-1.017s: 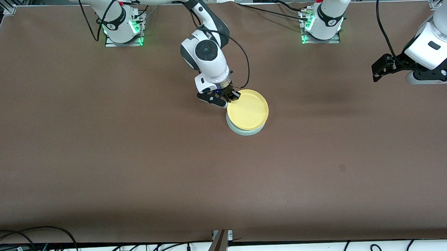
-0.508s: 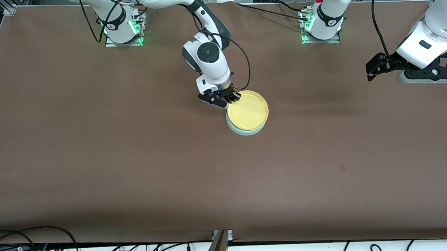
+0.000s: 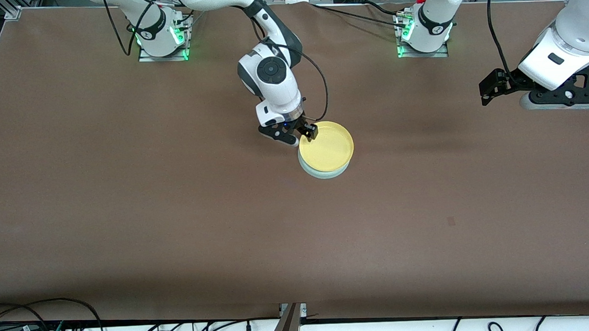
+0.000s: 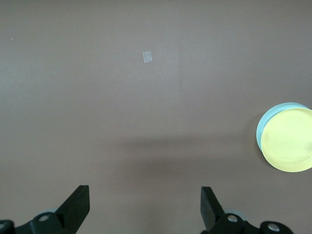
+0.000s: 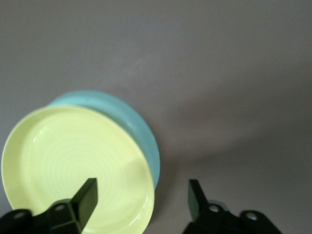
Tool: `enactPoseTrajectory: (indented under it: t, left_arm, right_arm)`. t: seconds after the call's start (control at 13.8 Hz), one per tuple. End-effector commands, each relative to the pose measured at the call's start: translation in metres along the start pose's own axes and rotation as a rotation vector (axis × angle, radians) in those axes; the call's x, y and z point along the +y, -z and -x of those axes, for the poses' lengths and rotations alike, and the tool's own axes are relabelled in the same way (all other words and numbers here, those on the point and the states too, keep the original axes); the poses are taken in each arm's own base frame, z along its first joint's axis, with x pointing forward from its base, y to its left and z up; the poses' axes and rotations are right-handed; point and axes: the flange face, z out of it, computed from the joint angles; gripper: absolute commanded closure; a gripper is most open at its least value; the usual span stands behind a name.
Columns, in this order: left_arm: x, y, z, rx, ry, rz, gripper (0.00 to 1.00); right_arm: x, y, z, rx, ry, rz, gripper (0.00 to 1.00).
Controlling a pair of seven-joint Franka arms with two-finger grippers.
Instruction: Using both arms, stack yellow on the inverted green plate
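Observation:
The yellow plate [image 3: 327, 145] sits right way up on the inverted green plate [image 3: 324, 174] at the middle of the table. Only a crescent of the green plate's edge shows. My right gripper [image 3: 303, 135] is open and low at the yellow plate's rim, on the side toward the robots' bases. In the right wrist view its gripper [image 5: 141, 187] straddles the rim of the yellow plate [image 5: 73, 161], with the green plate [image 5: 131, 117] under it. My left gripper [image 3: 485, 88] hangs open and empty in the air at the left arm's end of the table. In the left wrist view, the left gripper [image 4: 144, 192] sees the yellow plate [image 4: 288, 146] and green plate [image 4: 265, 124] far off.
A small pale mark [image 3: 451, 221] lies on the brown table top, nearer to the front camera; it also shows in the left wrist view [image 4: 147, 57]. The arm bases [image 3: 162, 38] [image 3: 424, 33] stand along the top edge. Cables [image 3: 60, 325] lie past the table's front edge.
My right gripper's fingers have spread apart at the yellow plate's rim. The plates have not moved. My left arm has barely moved.

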Motion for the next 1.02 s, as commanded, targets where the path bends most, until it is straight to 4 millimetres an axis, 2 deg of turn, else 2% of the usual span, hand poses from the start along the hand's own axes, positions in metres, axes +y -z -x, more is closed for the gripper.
enactPoseTrajectory:
  t: [0.0,0.15,0.29,0.58,0.73,0.8,0.94]
  left_arm:
    - [0.002,0.006,0.002,-0.003,0.007,0.009,0.00]
    - [0.002,0.005,0.001,-0.005,0.008,0.009,0.00]
    - [0.002,0.005,0.001,-0.003,0.008,0.009,0.00]
    - [0.001,0.006,0.002,-0.003,0.010,0.009,0.00]
    - [0.002,0.005,0.001,-0.005,0.008,0.009,0.00]
    - [0.002,0.005,0.001,-0.006,0.008,0.009,0.00]
    - [0.001,0.005,0.001,-0.005,0.010,0.009,0.00]
  right_arm:
    - [-0.001,0.061,-0.042,-0.005,0.013,0.064,0.00]
    - [0.014,0.110,-0.080,-0.011,0.058,0.083,0.00]
    - [0.038,0.161,-0.116,-0.019,0.121,0.088,0.00]
    - [0.112,0.258,-0.181,-0.077,0.257,0.086,0.00]
    - [0.156,0.291,-0.213,-0.123,0.292,0.077,0.00]
    - [0.175,0.301,-0.226,-0.145,0.313,0.076,0.00]
    - [0.201,0.317,-0.238,-0.154,0.340,0.070,0.00]
